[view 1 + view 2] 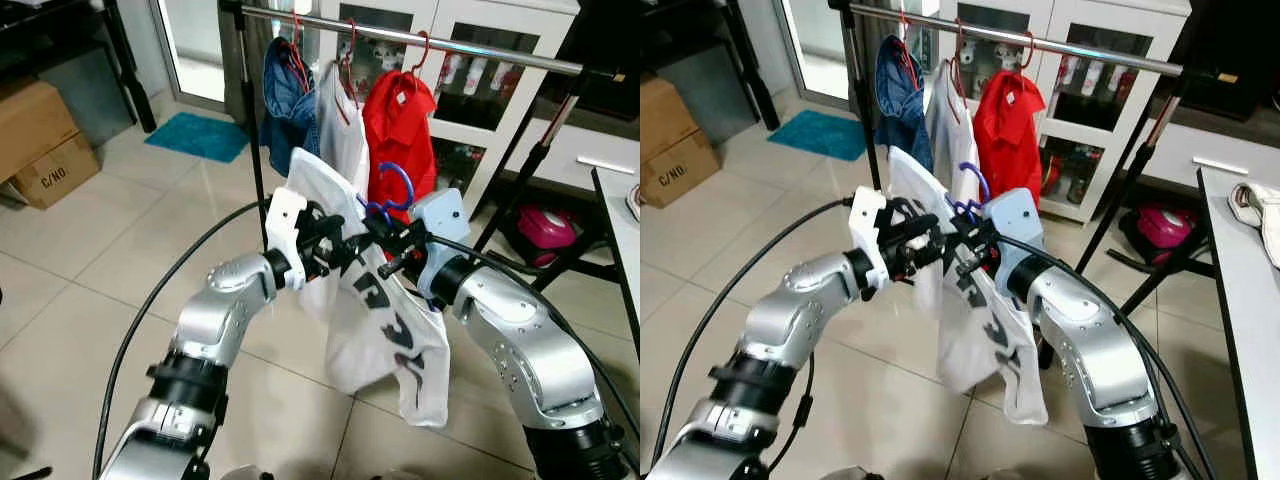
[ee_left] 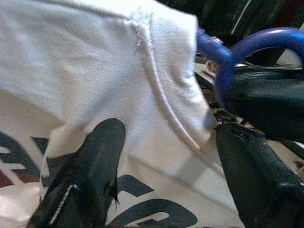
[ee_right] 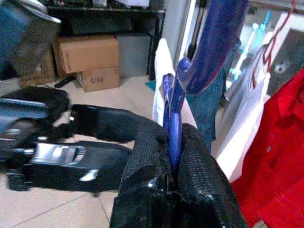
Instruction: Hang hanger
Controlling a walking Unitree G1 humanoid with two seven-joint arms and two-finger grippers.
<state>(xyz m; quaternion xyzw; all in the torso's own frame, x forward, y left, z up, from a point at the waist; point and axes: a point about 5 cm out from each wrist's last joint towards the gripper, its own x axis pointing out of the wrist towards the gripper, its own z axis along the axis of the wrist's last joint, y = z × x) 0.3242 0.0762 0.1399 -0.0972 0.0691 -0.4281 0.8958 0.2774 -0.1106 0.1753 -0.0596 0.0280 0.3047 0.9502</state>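
A blue plastic hanger (image 1: 399,189) carries a white T-shirt (image 1: 385,330) with dark print, held up in front of me. My right gripper (image 3: 173,142) is shut on the hanger's neck, just below its hook (image 3: 209,52). My left gripper (image 2: 166,137) stands open at the shirt's shoulder, with white cloth (image 2: 109,61) between its spread fingers (image 2: 90,180). Beyond them runs a metal clothes rail (image 1: 450,45). On red hangers it holds a denim garment (image 1: 285,95), a white top (image 1: 340,125) and a red shirt (image 1: 400,130). The blue hook is below the rail, in front of the red shirt.
The rail's black post (image 1: 250,130) and slanted legs (image 1: 520,190) stand on the tiled floor. A white glass-door cabinet (image 1: 480,75) is behind. Cardboard boxes (image 1: 40,140) and a teal mat (image 1: 200,135) lie to the left. A table (image 1: 1240,290) with a cloth (image 1: 1260,215) is to the right.
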